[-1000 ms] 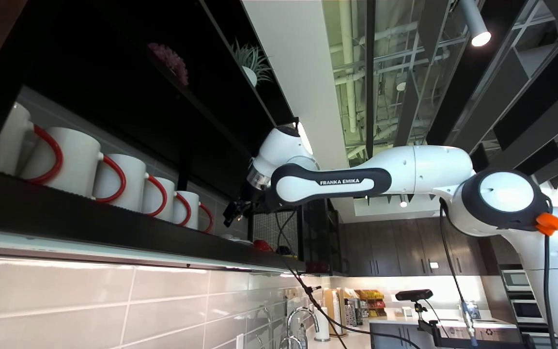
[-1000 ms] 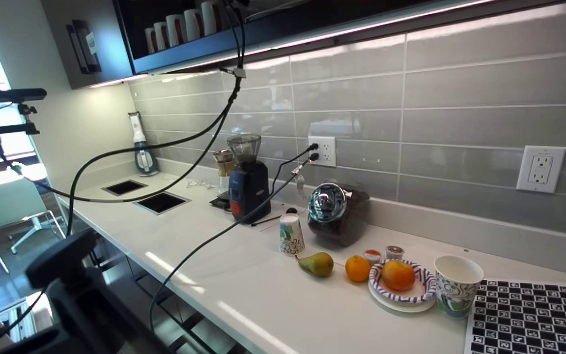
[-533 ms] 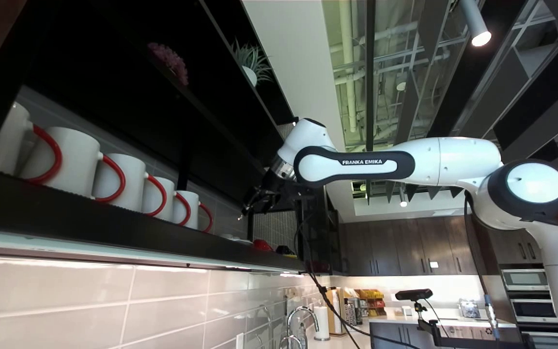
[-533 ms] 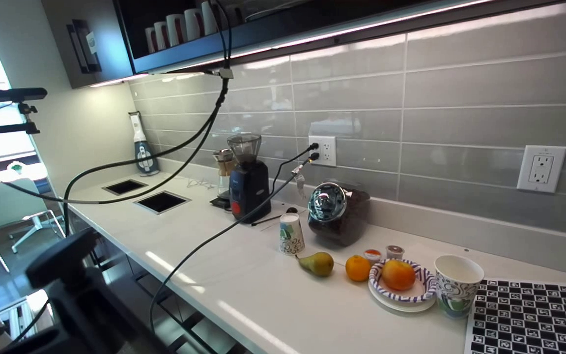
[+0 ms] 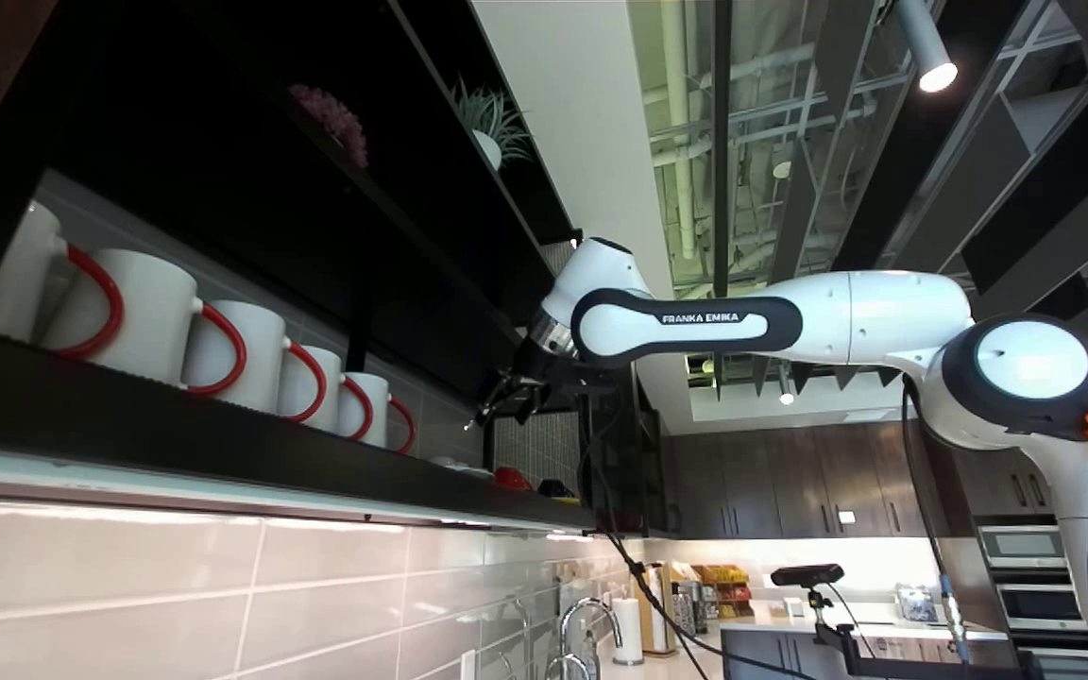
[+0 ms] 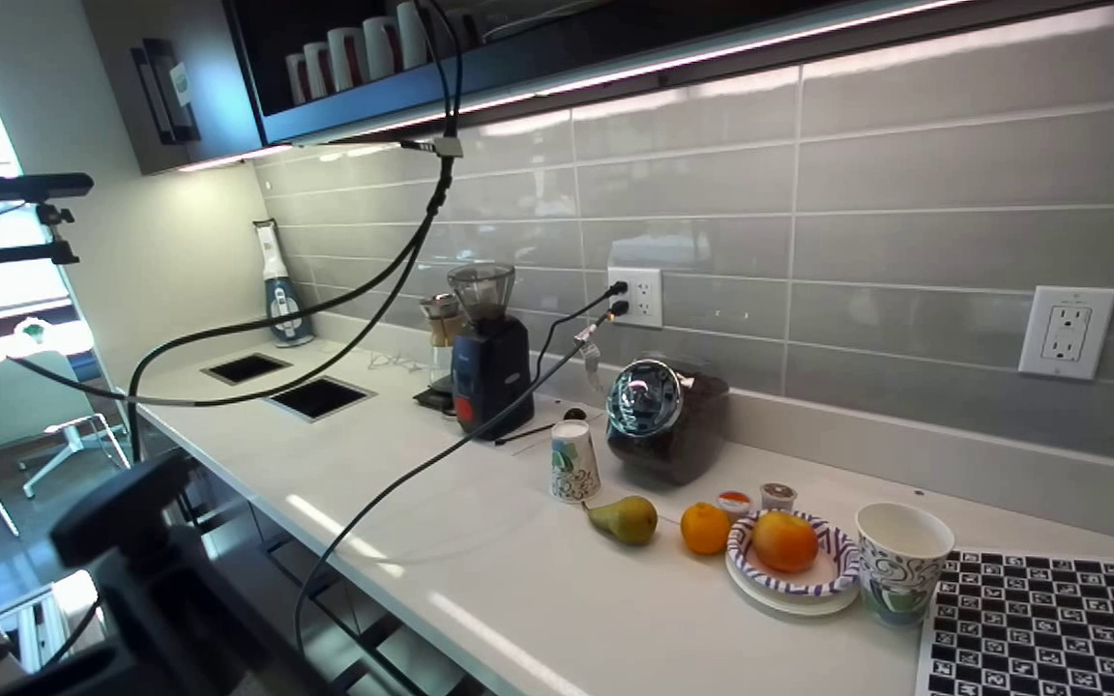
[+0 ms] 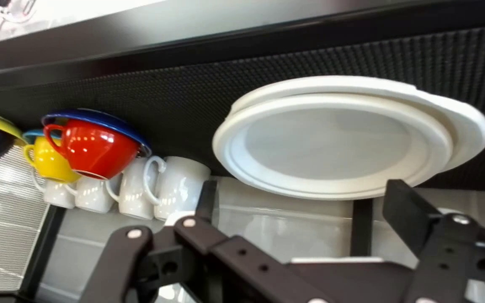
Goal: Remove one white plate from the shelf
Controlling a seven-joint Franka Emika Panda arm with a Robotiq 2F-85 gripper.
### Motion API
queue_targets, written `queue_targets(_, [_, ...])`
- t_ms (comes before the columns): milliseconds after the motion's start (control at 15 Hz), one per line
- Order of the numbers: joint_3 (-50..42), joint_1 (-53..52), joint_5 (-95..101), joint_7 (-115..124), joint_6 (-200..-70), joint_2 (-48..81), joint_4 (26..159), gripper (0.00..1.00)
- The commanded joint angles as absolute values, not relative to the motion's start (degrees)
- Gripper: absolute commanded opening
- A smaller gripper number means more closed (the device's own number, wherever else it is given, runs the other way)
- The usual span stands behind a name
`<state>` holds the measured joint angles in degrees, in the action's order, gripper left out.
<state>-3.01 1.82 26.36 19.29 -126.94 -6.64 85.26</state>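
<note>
1. Spreading its jaws wide and holding nothing, the gripper [image 7: 301, 191] faced the white plate [image 7: 329, 145] in the wrist view. The plate lay atop another plate [image 7: 472, 122] on the shelf [image 7: 162, 88]; the approach looked under way, grasping and removal not. A strip of shelf separated it from the front edge [image 7: 99, 35]; a tiled wall [image 7: 284, 231] closed the back.
2. In an exterior view, the gripper hung above the plates, seemingly apart, beyond the white mugs [image 5: 261, 354]; the upper tier [image 5: 298, 246] probably left little lifting height.
3. In an exterior view, neither the gripper nor the shelf's white plate showed clearly; cables [image 6: 436, 201] looped over the counter [image 6: 509, 590] and might snag.
</note>
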Motion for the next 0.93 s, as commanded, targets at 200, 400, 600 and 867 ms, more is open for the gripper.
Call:
queue_targets(200, [-13.19, 3.07, 1.69, 12.14, -124.47, -6.53, 79.94, 1.0])
queue_targets(400, [-19.48, 0.81, -12.13, 3.07, -123.6, -5.44, 78.7, 1.0])
queue_targets(600, [-20.34, 4.82, -24.22, -5.25, -116.07, -1.33, 74.14, 1.0])
queue_targets(867, [-19.6, 9.49, -28.32, -9.34, -108.23, 5.71, 66.87, 1.0])
